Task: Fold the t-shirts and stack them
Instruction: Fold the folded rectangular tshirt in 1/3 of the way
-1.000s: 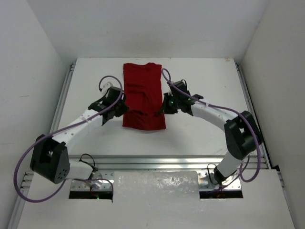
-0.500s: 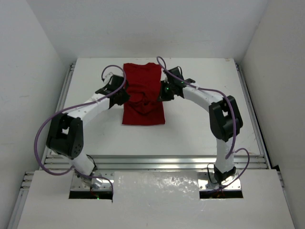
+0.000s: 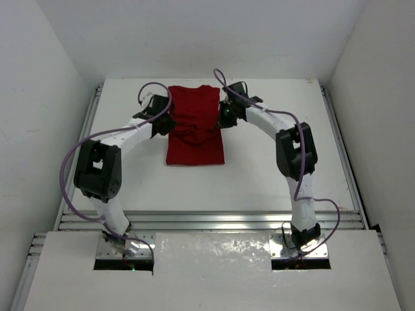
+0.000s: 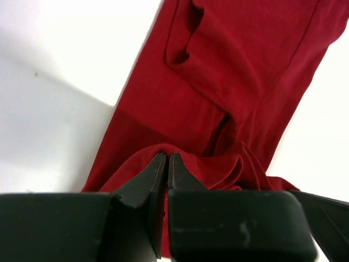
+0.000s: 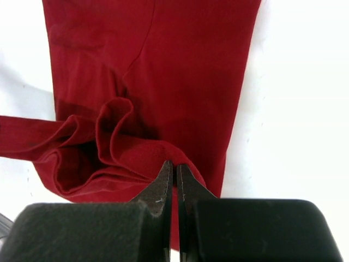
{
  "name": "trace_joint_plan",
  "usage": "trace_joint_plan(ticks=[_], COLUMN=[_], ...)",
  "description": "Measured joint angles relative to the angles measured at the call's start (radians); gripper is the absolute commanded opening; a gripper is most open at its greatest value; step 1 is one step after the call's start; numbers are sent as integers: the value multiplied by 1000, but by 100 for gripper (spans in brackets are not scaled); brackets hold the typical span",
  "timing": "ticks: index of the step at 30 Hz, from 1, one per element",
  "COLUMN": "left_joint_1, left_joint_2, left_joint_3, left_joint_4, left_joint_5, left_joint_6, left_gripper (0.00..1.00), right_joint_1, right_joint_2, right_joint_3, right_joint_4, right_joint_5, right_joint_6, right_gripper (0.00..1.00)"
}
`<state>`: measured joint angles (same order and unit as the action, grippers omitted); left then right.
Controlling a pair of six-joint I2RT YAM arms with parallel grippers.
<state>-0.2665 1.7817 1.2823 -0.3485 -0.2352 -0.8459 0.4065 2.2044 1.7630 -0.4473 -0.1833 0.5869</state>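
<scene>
No readable text, labels, brands, numbers, signs anywhere

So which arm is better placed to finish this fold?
Right, marginally: left gripper and right gripper both pinch lifted folds of the t-shirt, but the right sits slightly nearer its far edge. Probably both finish together.

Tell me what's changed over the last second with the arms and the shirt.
Both arms stretched farther out: the left gripper and right gripper, each pinching a fold of the t-shirt, carried it toward the far edge, and the shirt's near hem drew back slightly. Unchanged: both grips stay shut on fabric, and the shirt's far edge hasn't shifted.
</scene>
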Motion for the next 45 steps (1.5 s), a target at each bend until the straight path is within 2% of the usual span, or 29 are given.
trace_joint_plan(ticks=[14,16,17,18,19,20,21,22,24,26,29,30,31,32,34,35,36,37,40,41,42,45], left_joint_1=[32,33,33,34,34,35,36,37,40,40,40,38,30,27,8,-5,-13,-19,-27,-24,-18,0], left_joint_2=[127,149,162,172,181,182,182,181,176,165,108,74,28,-26,-123,-156,-172,-178,-109,-65,-8,150], left_joint_3=[93,109,120,127,132,132,132,132,132,132,121,102,66,24,-63,-102,-140,-174,-224,-220,-204,-110], left_joint_4=[25,24,23,23,20,15,6,3,3,-3,-6,8,37,61,111,143,187,233,326,353,369,370], left_joint_5=[-12,-16,-18,-22,-28,-39,-50,-61,-90,-119,-161,-166,-166,-168,-153,-128,-99,-67,65,104,146,206], left_joint_6=[0,-1,-2,-2,-3,-12,-13,-14,-27,-27,-21,-14,-5,6,23,31,39,53,94,108,115,132], left_gripper=[0,1,2,20,36,57,87,99,100,100,94,86,82,69,59,54,54,54,49,40,36,35], right_joint_1=[-31,-31,-31,-31,-31,-32,-32,-32,-33,-35,-42,-42,-42,-42,-42,-39,-36,-32,-28,-26,-23,-22], right_joint_2=[164,180,185,189,192,193,193,193,193,193,173,151,114,68,-3,-22,-25,-14,77,115,164,297], right_joint_3=[201,220,227,230,233,233,233,233,241,260,264,235,178,109,-2,-38,-52,-52,-1,21,50,127], right_joint_4=[-56,-59,-60,-60,-60,-58,-58,-58,-63,-76,-64,-37,-5,29,95,126,155,183,281,315,340,364], right_joint_5=[2,1,1,2,3,7,13,21,34,57,71,69,60,33,-43,-92,-144,-190,-364,-404,-440,-500], right_joint_6=[-13,-15,-15,-15,-14,-19,-19,-19,-20,-23,-24,-27,-31,-32,-29,-25,-19,-13,10,23,37,79], right_gripper=[0,4,10,39,47,50,52,57,61,60,55,50,38,31,19,13,4,0,0,0,0,0])
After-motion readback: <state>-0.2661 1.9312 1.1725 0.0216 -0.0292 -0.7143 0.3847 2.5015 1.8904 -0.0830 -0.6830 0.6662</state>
